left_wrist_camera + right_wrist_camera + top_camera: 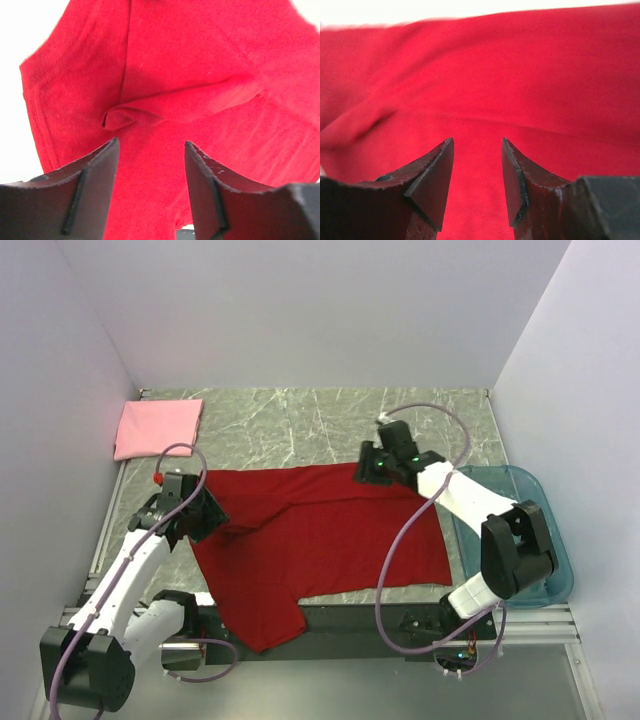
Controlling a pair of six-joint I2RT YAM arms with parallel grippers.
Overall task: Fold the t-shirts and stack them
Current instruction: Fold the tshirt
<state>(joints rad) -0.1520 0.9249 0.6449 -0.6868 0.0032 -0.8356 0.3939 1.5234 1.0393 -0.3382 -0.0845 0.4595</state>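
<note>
The deep red t-shirt [320, 535] lies spread across the marble table, one part hanging over the near edge. The light pink t-shirt [158, 427] lies folded at the far left corner. My left gripper [212, 512] is open over the red shirt's left edge; in the left wrist view [151, 145] a raised fold of red cloth [185, 106] lies just ahead of the jaws. My right gripper [366, 468] is open over the shirt's far right corner; the right wrist view [477, 142] shows red cloth [520, 80] between the fingers and a pale strip of table beyond the cloth's edge.
A translucent teal-blue bin [548, 570] stands at the right edge of the table, beside my right arm. White walls close in the table on three sides. Cables loop over both arms.
</note>
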